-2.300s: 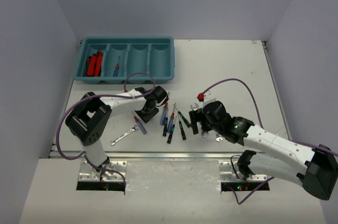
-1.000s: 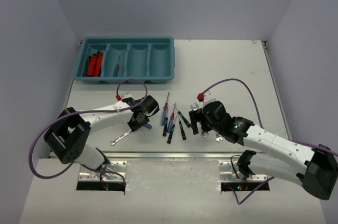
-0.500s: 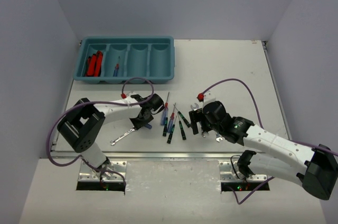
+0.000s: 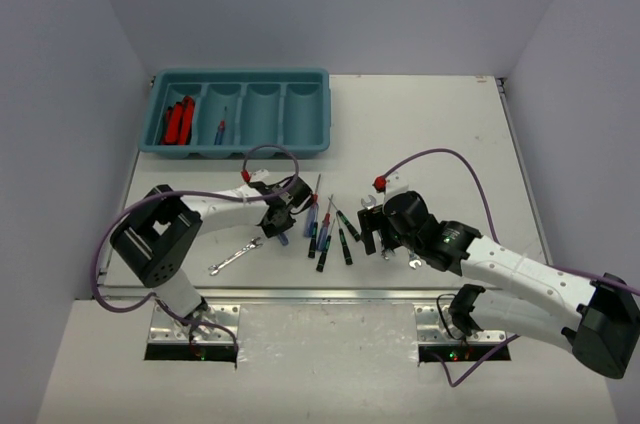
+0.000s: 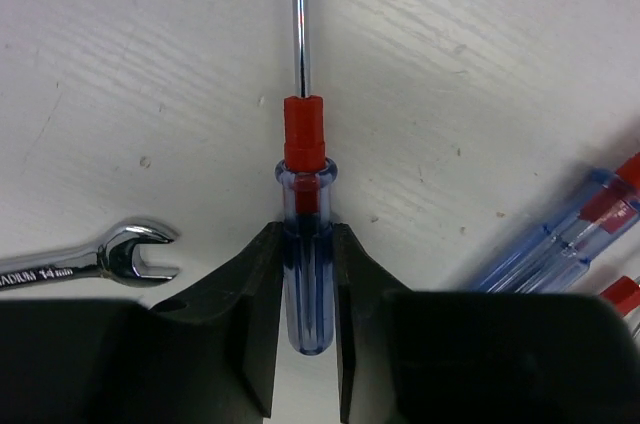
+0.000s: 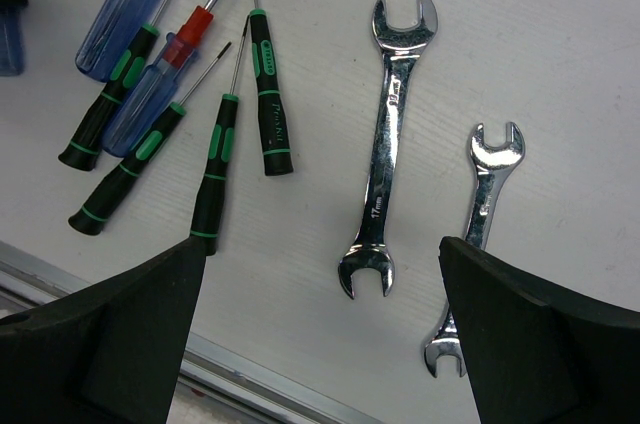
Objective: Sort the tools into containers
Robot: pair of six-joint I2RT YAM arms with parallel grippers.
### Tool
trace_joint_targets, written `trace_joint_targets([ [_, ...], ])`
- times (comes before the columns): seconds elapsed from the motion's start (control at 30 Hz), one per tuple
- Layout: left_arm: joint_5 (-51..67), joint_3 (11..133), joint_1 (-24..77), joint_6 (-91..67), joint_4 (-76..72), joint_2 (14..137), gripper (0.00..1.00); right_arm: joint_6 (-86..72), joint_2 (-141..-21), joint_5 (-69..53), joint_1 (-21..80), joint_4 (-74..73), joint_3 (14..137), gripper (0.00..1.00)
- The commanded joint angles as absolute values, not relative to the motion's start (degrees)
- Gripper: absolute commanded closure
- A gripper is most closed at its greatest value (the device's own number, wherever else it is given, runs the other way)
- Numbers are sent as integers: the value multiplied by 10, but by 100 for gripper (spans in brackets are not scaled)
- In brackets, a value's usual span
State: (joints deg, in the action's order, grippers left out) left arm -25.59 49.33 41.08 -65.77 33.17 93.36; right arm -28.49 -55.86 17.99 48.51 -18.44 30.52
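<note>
My left gripper [image 5: 305, 239] is shut on the blue handle of a red-collared screwdriver [image 5: 304, 159], its steel shaft pointing away over the table. In the top view this gripper [image 4: 282, 216] is just left of the loose screwdrivers [image 4: 325, 229]. My right gripper [image 6: 322, 254] is open wide and empty above two silver wrenches [image 6: 390, 134], with green-and-black screwdrivers [image 6: 215, 179] to its left. In the top view it [image 4: 375, 236] hovers right of the screwdrivers. The teal tray [image 4: 240, 149] holds red pliers [image 4: 180, 121] in its leftmost compartment and a screwdriver [image 4: 221, 129] in the second.
A 14 mm silver wrench [image 5: 90, 259] lies left of my left gripper, also shown in the top view [image 4: 232, 259]. More blue-and-red screwdrivers [image 5: 565, 239] lie to its right. The table's metal front edge [image 6: 250, 374] runs close below my right gripper. Grey walls surround the table.
My left gripper has moved only slightly and closed on the blue-handled screwdriver. The right arm has not moved.
</note>
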Motion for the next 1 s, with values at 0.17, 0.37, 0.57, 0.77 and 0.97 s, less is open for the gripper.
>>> trace_joint_targets([
  [0.17,-486,646,412,-400,395,798,100,-281,-543,196,485,-166,303,1],
  [0.37,-537,762,318,-159,361,822,100,-280,-529,195,485,-166,302,1],
  [0.57,-411,748,245,101,138,814,100,-279,-507,200,485,-165,296,1],
  [0.77,-276,780,150,169,44,868,100,-277,-511,199,485,-165,298,1],
  [0.97,-143,757,46,146,-28,899,100,-277,-510,183,485,-164,298,1],
])
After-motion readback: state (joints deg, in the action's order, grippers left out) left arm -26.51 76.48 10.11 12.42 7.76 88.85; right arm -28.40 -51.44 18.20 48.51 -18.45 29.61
